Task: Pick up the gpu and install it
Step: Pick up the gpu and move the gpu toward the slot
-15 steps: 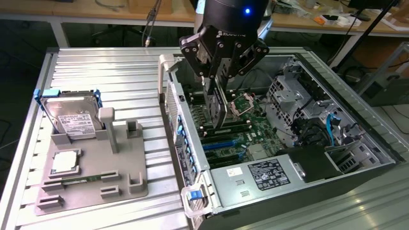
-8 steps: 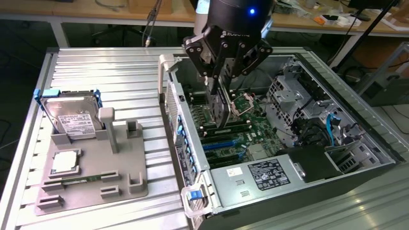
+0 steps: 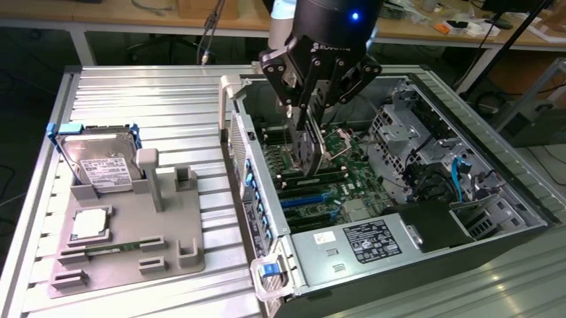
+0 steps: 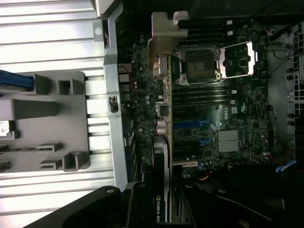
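1. One stage looked done: the gpu (image 3: 309, 149), a flat card with black shroud, green board and silver end bracket, was off the grey plastic parts tray (image 3: 168, 225) at the lower left of the exterior view and up in the black robot claw (image 3: 311, 106).
2. At the upper centre of that view the claw's fingers were pinched on the card's upper edge, and the card hung edge-on beneath them.
3. The gpu hung inside the open black computer case (image 3: 495, 245), over the green motherboard (image 3: 354, 165). Whether its lower edge touched the board could not be told.
4. Installing seemed still to do. The card was not seated in the blue expansion slots (image 3: 305, 197), and in the wrist view its silver end stood apart from the case's rear wall.
5. A silver hard drive with a white label (image 3: 102, 165) sat upright on the tray, well apart from the claw.
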Controlling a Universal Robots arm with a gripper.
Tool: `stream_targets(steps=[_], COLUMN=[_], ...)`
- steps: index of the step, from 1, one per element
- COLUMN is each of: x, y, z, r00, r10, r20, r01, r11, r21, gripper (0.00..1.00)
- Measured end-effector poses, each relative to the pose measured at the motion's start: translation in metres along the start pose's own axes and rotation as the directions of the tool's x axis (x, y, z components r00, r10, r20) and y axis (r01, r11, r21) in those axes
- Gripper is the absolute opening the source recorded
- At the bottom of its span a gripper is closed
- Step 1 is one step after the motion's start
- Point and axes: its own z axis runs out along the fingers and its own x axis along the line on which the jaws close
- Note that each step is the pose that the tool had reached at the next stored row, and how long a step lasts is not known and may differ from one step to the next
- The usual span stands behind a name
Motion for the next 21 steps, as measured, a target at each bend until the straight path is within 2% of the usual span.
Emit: stream_targets(steps=[5, 21], x=[-0.004, -0.030], y=[0.0003, 0.0022], z=[0.0001, 0.0012], r00=[1.0000, 1.0000], r10=[0.000, 0.000], r20=[-0.0001, -0.0001], r01=[0.000, 0.000], r11=[1.0000, 1.0000], r21=[0.0001, 0.0001], gripper=[0.27, 0.27])
